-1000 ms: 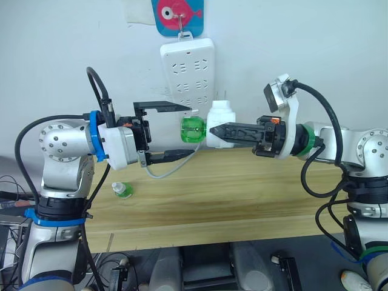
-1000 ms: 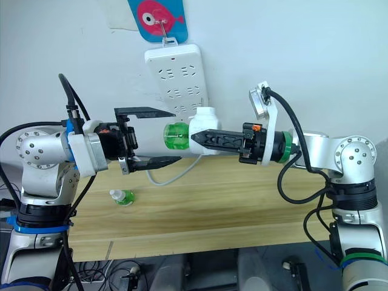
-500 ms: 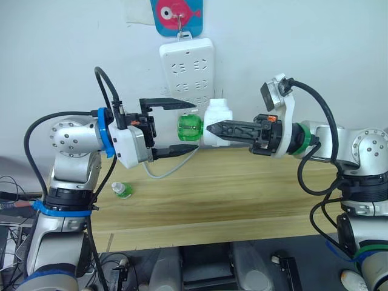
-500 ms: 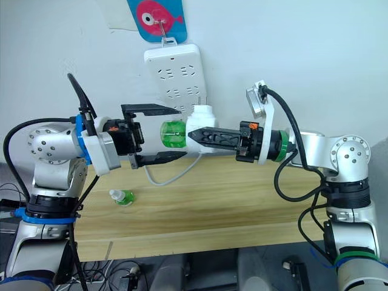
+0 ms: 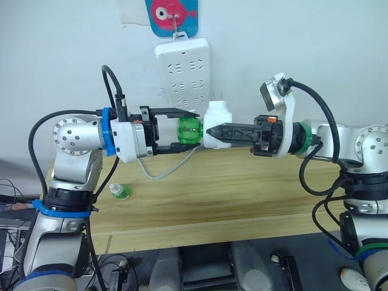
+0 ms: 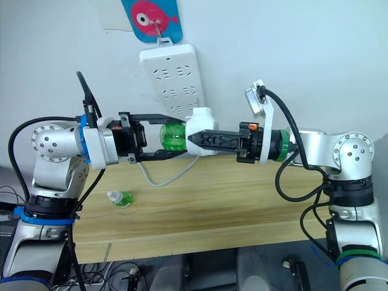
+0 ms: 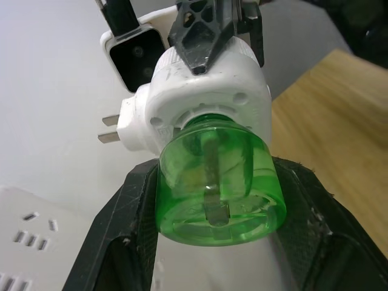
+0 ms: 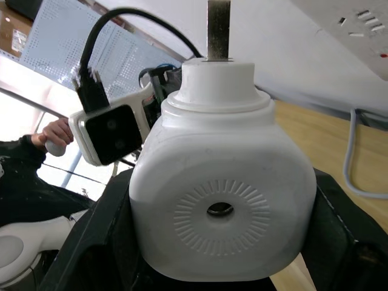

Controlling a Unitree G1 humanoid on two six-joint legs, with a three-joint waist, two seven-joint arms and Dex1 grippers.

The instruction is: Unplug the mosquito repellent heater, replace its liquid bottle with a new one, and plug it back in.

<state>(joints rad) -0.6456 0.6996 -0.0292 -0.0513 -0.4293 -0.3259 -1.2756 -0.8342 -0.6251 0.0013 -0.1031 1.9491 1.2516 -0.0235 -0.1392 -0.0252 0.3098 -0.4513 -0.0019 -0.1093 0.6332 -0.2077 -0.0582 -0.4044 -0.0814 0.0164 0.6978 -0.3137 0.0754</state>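
Observation:
The white mosquito repellent heater hangs in the air in front of the wall, plug prongs pointing up. My right gripper is shut on its body, coming in from the right. Its liquid bottle, green and capless, sticks out of the heater's left side. My left gripper is shut on that bottle, one finger above and one below. In the left wrist view the black fingers press both sides of the bottle. The new one, green with a whitish cap, lies on the table's left part.
A long white power strip hangs on the wall under a fish-shaped hook; its white cable loops down onto the wooden table. In the right wrist view a person's hand shows in the background.
My left gripper has moved right, around the green bottle, and its fingers have narrowed onto it. The right gripper still holds the heater in much the same place.

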